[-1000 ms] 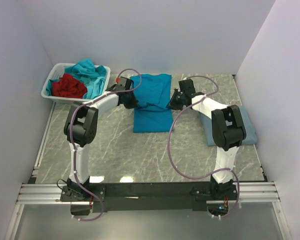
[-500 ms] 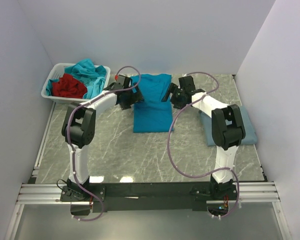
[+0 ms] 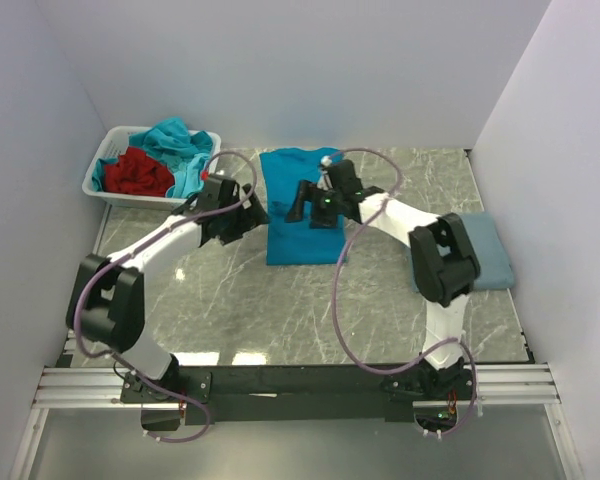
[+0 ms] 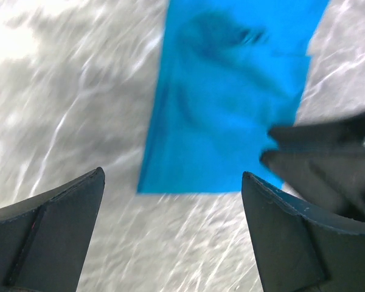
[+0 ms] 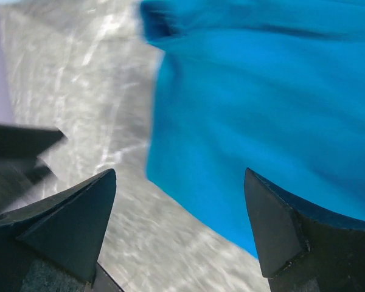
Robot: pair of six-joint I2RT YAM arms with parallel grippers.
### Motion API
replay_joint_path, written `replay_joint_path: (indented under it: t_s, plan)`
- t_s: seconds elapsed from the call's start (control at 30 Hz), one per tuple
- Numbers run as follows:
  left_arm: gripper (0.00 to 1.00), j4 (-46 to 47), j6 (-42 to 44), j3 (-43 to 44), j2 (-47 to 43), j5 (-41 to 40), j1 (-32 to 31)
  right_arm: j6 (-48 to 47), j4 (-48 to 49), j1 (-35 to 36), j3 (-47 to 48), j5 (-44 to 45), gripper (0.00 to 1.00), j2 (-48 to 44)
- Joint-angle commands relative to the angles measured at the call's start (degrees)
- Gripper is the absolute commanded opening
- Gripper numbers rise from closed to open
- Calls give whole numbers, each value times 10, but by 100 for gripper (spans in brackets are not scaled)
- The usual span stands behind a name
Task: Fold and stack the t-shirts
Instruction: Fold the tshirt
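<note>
1. Table (image 3: 280, 300): grey marbled top; carries all items below. Landmark = item 2.
2. Teal-blue t-shirt (image 3: 290, 245): lies flat at table centre, laid as a long panel, a little wider at the far end, near hem straight. Also seen in L wrist view (image 4: 225, 109) and R wrist view (image 5: 267, 103).
3. Basket (image 3: 96, 180): white slatted plastic, well left of the teal-blue t-shirt, level w/ its far end.
4. Slate-blue t-shirt (image 3: 492, 262): folded pad, well right of the teal-blue t-shirt, partly hidden by R arm.
5. Turquoise t-shirts (image 3: 180, 140): bunched in the basket, on the side nearer the teal-blue t-shirt.
6. Red t-shirt (image 3: 140, 172): crumpled in the basket, on the side farther from the teal-blue t-shirt.
7. Right gripper (image 3: 302, 205): over the teal-blue t-shirt's middle, pointing left; fingers spread wide, nothing between them (image 5: 179, 173).
8. Left gripper (image 3: 252, 215): just beside the teal-blue t-shirt's left edge, over bare table; fingers spread wide, nothing held (image 4: 173, 176).
</note>
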Motion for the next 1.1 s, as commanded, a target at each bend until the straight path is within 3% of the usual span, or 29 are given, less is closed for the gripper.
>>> replay_joint_path:
  t_s: [0.0, 0.13, 0.4, 0.57, 0.7, 0.87, 1.07]
  plan:
    - [99, -1, -19, -56, -58, -14, 2, -16, 10, 15, 67, -30, 92, 63]
    - [99, -2, -39, -122, -98, 3, 2, -1, 12, 18, 157, -45, 92, 132]
    - [100, -3, -46, -174, -141, 15, 2, 33, -6, 18, 337, -48, 92, 259]
    - [100, 5, -43, -181, -139, 22, 1, 53, 33, 16, 359, -58, 93, 267]
    - [99, 17, -38, -177, -128, 25, 1, 42, 7, 10, 392, -46, 93, 257]
    - [99, 36, -29, -153, -88, 30, 1, 19, 7, 1, 353, -8, 93, 191]
    - [99, 59, -20, -125, -30, 54, 1, 2, 31, -18, 149, 63, 93, 8]
